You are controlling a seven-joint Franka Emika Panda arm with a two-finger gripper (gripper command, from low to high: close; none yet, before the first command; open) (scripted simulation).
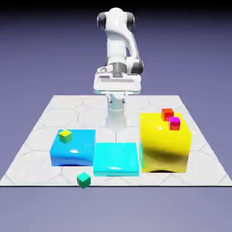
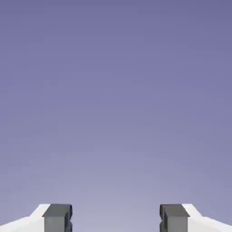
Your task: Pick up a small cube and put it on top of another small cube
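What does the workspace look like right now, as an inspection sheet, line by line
Surface: pale tiled table with hexagon lines.
Job's things: teal cube on the table near the front edge, apart from the blocks; yellow-topped cube on the blue block.
Clutter: cyan block in the middle; big yellow block carrying a red cube and a magenta cube sitting on another red cube.
Gripper: gripper open, nothing between its fingertips, facing only backdrop.
Cables: nothing seen.
Surroundings: plain blue-violet backdrop.
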